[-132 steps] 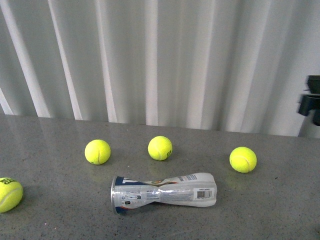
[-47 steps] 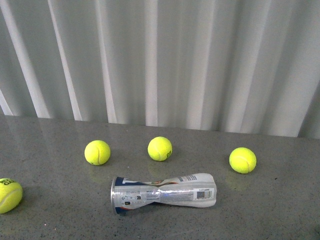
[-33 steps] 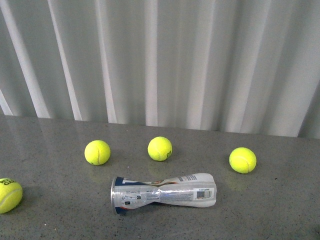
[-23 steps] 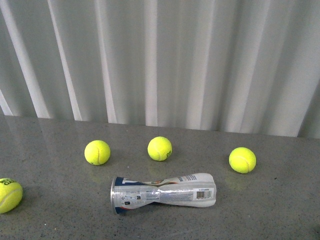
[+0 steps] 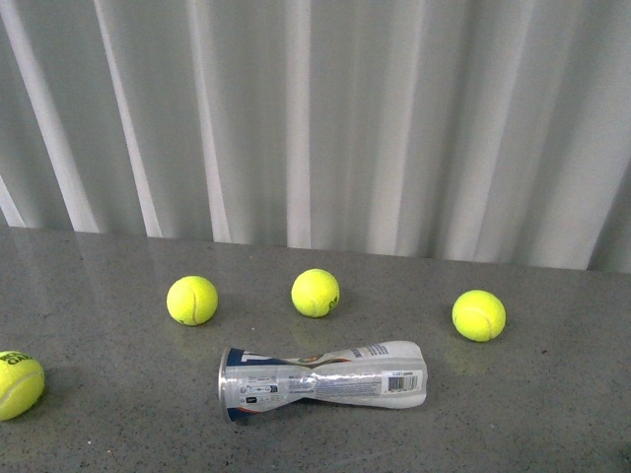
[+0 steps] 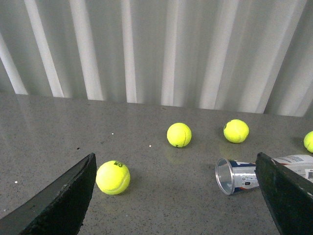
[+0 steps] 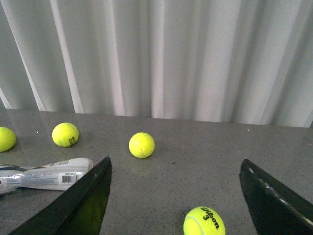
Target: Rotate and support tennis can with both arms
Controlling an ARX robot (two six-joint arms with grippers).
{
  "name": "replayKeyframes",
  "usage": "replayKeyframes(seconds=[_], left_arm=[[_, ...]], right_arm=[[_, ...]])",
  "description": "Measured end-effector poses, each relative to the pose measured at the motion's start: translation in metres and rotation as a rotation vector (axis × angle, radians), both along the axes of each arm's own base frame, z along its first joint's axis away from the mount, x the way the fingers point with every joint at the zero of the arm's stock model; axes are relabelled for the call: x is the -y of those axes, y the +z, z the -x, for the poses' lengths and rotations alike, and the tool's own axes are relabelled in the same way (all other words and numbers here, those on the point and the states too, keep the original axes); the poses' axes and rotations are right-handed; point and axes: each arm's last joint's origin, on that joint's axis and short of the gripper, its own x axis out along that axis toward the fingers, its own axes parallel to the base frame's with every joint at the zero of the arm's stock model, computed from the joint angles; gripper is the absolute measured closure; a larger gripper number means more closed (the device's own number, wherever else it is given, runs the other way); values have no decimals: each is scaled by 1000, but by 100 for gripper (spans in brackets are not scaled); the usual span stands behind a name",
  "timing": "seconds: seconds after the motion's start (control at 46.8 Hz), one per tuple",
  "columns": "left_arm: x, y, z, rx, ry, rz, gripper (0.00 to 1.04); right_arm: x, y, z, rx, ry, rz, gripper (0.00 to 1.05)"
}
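On the grey speckled table, in its near part, the tennis can lies on its side, metal rim to the left, waist dented. Three tennis balls sit in a row behind it, none touching it; a fourth ball rests far left. Bare tabletop flanks both ends of the can. The left gripper and right gripper each have fingers spread wide, holding nothing. A white pleated curtain closes the back.

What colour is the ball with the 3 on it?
Yellow-green with black print; the ball shows best in the right wrist view.
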Motion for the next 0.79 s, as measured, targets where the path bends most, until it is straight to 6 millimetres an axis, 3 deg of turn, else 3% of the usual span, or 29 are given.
replayKeyframes(seconds=[0.128,0.534,0.577,0.641,0.791], left_arm=[[0,0,0,0,0,0,7],[0,0,0,-1,0,0,7],[0,-2,-1,-139,-53,63,7],[2,5,-13,-354,-138,141,7],[-4,34,-64,-365,-327,182,7]], right_arm=[[0,0,0,0,0,-2,5],[0,0,0,-1,0,-1,7],[0,0,0,-1,-1,-1,7],[0,0,0,-1,2,0,7],[0,0,0,-1,2,-1,7]])
